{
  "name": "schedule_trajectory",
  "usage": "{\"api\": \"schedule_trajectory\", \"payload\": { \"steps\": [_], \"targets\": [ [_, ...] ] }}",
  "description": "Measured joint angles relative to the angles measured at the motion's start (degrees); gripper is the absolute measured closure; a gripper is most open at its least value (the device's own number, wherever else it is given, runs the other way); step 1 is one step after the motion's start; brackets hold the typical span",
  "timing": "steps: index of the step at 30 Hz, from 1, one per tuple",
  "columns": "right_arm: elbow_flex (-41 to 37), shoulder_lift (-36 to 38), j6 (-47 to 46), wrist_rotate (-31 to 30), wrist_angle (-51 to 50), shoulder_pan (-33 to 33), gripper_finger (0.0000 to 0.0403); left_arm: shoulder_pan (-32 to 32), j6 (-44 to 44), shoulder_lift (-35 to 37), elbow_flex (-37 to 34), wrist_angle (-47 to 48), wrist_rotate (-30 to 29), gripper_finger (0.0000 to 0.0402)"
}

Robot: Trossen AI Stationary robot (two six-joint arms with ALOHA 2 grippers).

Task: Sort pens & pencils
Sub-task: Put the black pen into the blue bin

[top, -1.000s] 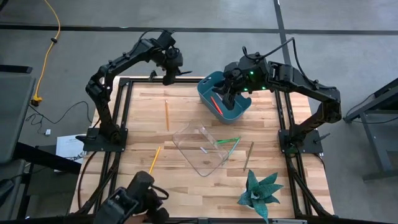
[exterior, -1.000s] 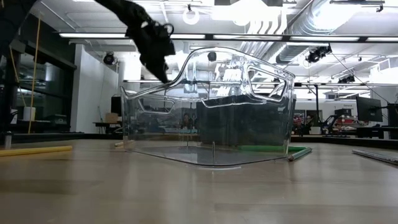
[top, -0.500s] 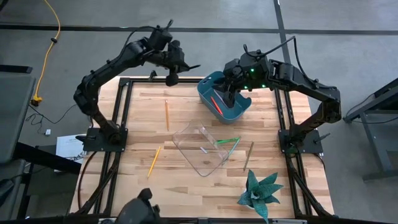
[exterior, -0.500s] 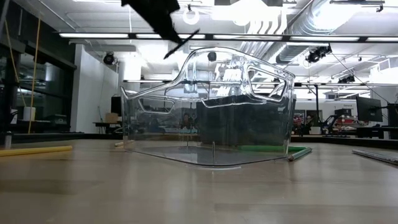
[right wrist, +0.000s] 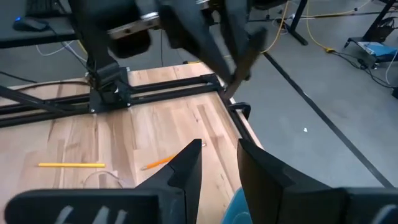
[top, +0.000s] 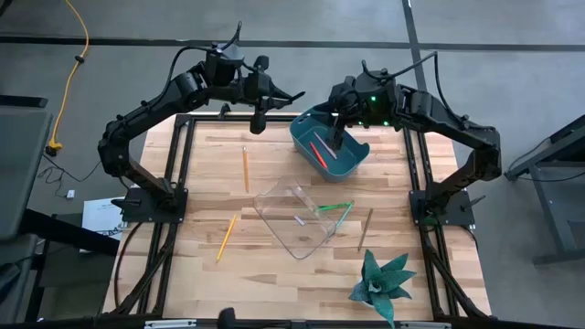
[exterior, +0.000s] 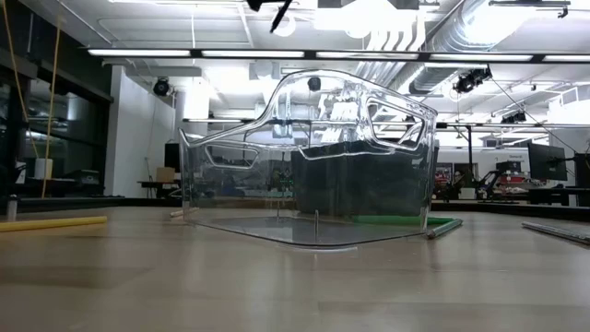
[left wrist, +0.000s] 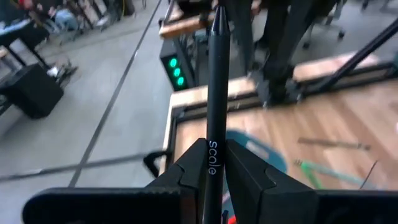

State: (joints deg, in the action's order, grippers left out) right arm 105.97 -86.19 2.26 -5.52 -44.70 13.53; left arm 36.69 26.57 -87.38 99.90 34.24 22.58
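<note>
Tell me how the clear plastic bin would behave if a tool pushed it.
The clear bin looks thin-walled and nearly empty, so probably light and likely to slide on the smooth wooden table. Its broad flat base in the low view suggests sliding rather than tipping.

Left gripper (left wrist: 211,171) hovers high beside the teal bin (top: 331,139), fingers clamped on a dark pen (left wrist: 216,93); right gripper (right wrist: 219,163) hangs over that bin, fingers parted

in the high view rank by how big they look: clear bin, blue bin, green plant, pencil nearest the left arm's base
1. clear bin
2. blue bin and green plant: look alike, unranked
3. pencil, a thin stick
</note>
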Motion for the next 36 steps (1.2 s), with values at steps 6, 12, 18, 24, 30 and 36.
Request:
{"api": "schedule_trajectory", "payload": {
  "steps": [6,12,18,24,30,36],
  "targets": [
    [0.01,0.01,0.76,1.03,2.30,0.34,0.0308,-2.54,-1.38,-0.05,-0.12,-1.82,1.44,0.0358],
    [0.02,0.07,1.16,3.33,5.56,0.34,0.0308,-4.53,-1.66,-0.08,-0.33,-3.11,1.46,0.0358],
    [0.02,0.12,1.47,6.14,7.49,0.34,0.0308,-4.51,-2.86,-0.08,-0.33,-4.51,1.46,0.0358],
    [0.02,0.13,1.69,8.03,9.41,0.34,0.0308,-4.46,-2.87,-0.10,-0.33,-4.45,1.92,0.0363],
    [0.02,0.15,1.36,8.10,9.67,0.36,0.0308,-4.46,-2.87,-0.10,-0.33,-4.40,2.29,0.0381],
    [0.02,0.15,1.25,7.20,9.84,0.41,0.0308,-4.46,-2.86,-0.12,-0.35,-4.35,2.63,0.0365]
  ]
}}
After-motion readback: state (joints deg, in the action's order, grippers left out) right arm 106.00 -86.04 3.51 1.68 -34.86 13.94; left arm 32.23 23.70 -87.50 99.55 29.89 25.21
